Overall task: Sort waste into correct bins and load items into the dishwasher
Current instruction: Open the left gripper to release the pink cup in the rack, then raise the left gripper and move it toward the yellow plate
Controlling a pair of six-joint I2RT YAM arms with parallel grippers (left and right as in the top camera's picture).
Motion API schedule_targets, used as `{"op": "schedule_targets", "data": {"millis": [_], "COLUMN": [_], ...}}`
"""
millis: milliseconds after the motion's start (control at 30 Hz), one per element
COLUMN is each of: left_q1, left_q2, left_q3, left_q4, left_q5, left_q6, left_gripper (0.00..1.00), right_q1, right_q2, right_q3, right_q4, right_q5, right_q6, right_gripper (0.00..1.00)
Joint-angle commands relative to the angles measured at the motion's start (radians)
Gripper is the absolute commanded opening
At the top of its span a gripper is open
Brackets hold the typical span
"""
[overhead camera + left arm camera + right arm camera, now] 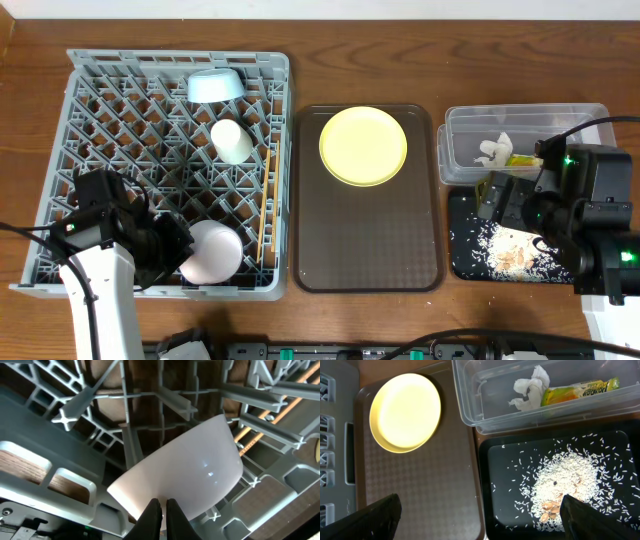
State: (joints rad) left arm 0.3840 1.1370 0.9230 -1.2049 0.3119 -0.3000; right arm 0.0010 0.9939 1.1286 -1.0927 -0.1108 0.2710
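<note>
Left gripper [163, 512]: clamped on the rim of the white bowl [185, 475] inside the dish rack [130, 60], worktop's near left corner. Right gripper [487, 517]: fingers spread wide above the black tray [495, 505], near right corner.

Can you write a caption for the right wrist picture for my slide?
Yellow plate sits on the brown tray; tissue and wrapper in the clear tub, rice in the black tray.

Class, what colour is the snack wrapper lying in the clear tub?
The snack wrapper is yellow-green; the right wrist view shows it best.
</note>
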Motion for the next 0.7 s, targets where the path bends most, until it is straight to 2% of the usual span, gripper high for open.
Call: {"op": "schedule_targets", "data": {"millis": [0,367,600,667], "left_q1": [-0.009,-0.146,-0.251,-0.271], "left_q2": [-0.004,-0.043,-0.039,-0.039], "left_q3": [0.009,0.01,-0.003,-0.016], "left_q4": [-0.008,-0.007,-0.001,0.011], "left_q5": [0.004,0.049,-0.138,-0.148], "left_q6": [-0.024,-0.04,-0.116,-0.133], "left_gripper": [0.08,0.08,0.08,0.08], "right_q1": [0.001,0.001,0.001,0.001], "right_q2": [-0.001,-0.001,-0.001,-0.001], "right_q3": [0.002,0.002,0.002,0.002], "right_q4": [-0.002,-0.002,-0.002,-0.002], "right_q5": [0.009,0.009,0.009,0.009], "right_q6": [0.009,0.009,0.009,0.009], "right_gripper": [0.99,0.99,0.99,0.99]}}
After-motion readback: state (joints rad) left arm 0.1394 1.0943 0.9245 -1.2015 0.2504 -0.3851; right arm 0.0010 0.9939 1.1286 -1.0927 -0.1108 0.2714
